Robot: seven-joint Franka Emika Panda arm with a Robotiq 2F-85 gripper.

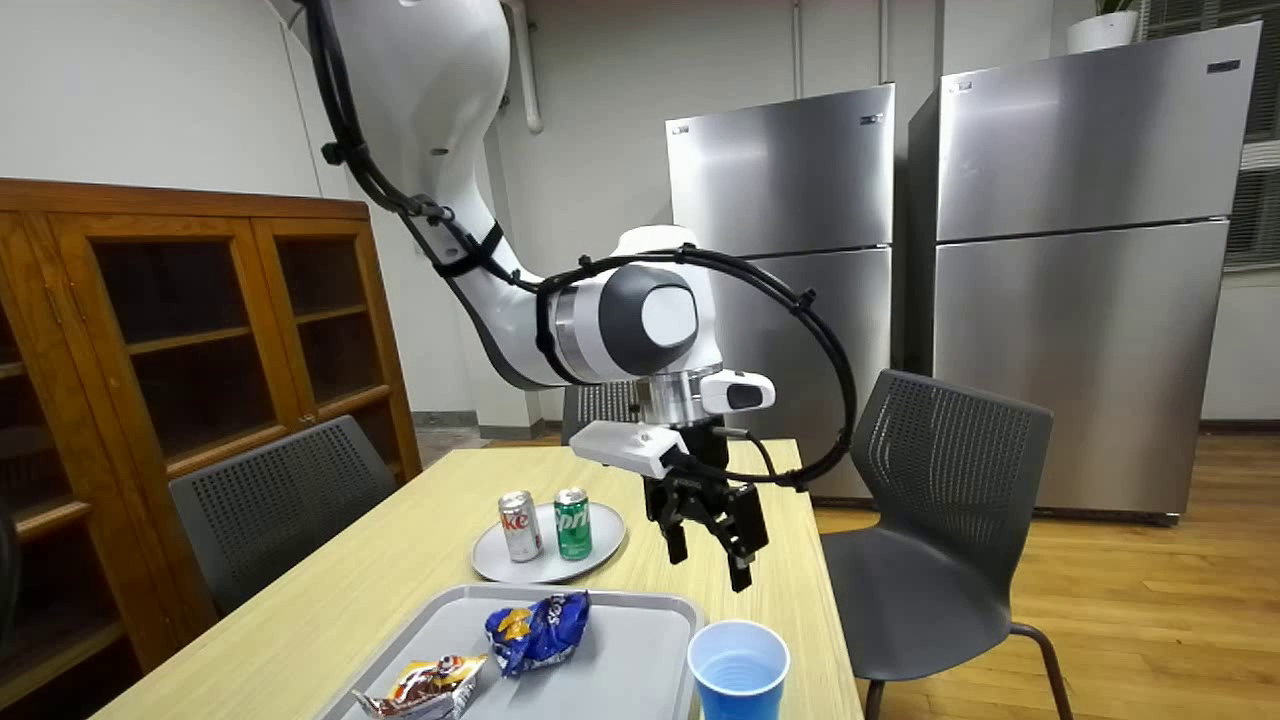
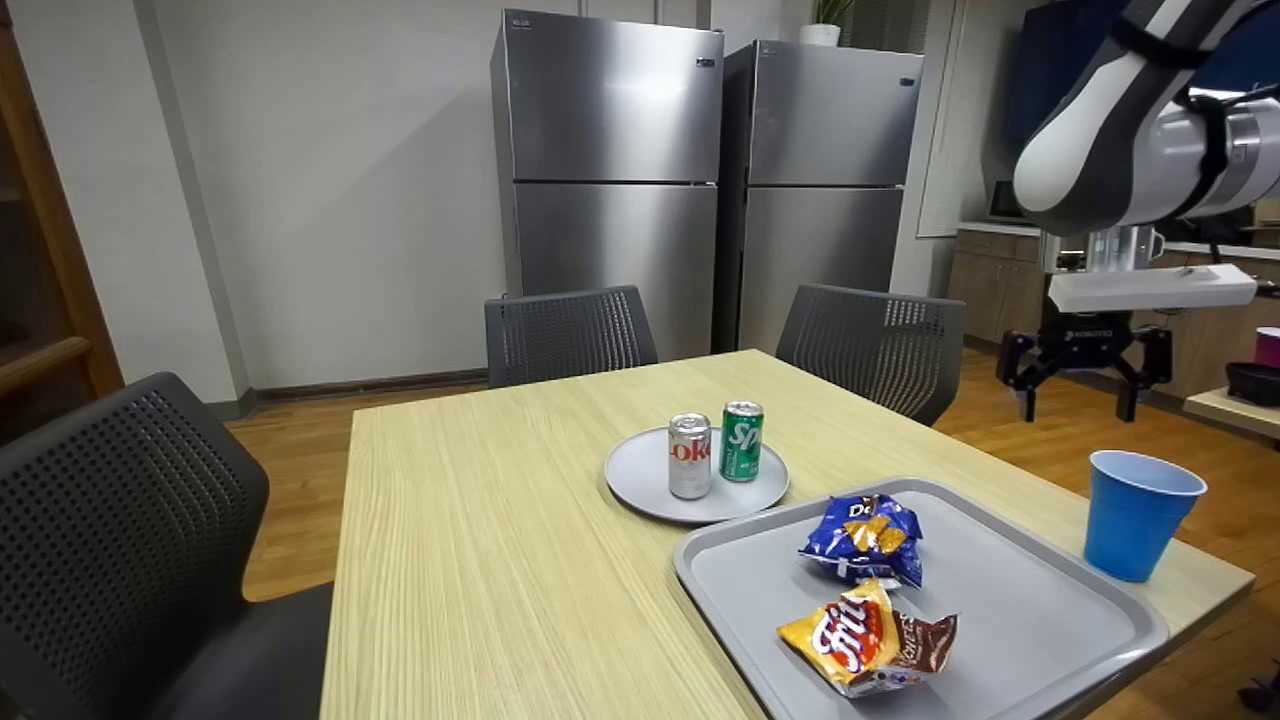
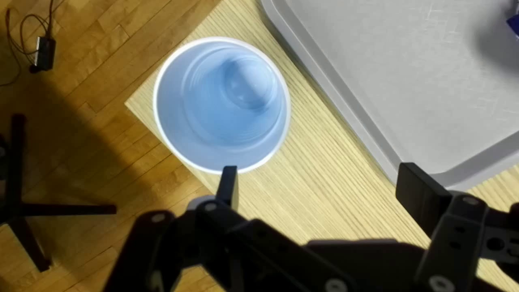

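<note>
Dark fingers (image 3: 421, 194) sit nearest the wrist camera, reaching up from the lower edge of its view. They belong to the gripper (image 3: 322, 184), whose jaws are spread wide, with pale wood showing through the gap.

Closest to them is the blue cup (image 3: 223, 101), on the wooden table (image 3: 300, 194) right by its corner. It stands upright, long axis vertical, mouth pointing straight up, so the wrist camera looks in past the white rim toward the narrower base. In both exterior views its sides narrow downward. In the wrist view one fingertip overlaps the near edge of that rim, yet both exterior views show the fingertips higher than the cup and apart from it.

Across a narrow strip of wood from the cup lies the grey tray (image 2: 1020, 640). Two crumpled snack bags rest on it in an exterior view: a blue bag (image 2: 865, 540) and, closer to that camera, a yellow-and-brown bag (image 2: 850, 640) stretched crosswise, its brown end to the right. Past the tray, a round plate (image 2: 635, 475) carries a silver can (image 2: 690, 458) and a green can (image 2: 741, 442), both upright and side by side with a gap between them. Dark chairs (image 2: 870, 345) stand around the table, and two steel refrigerators (image 2: 610, 120) stand behind.
</note>
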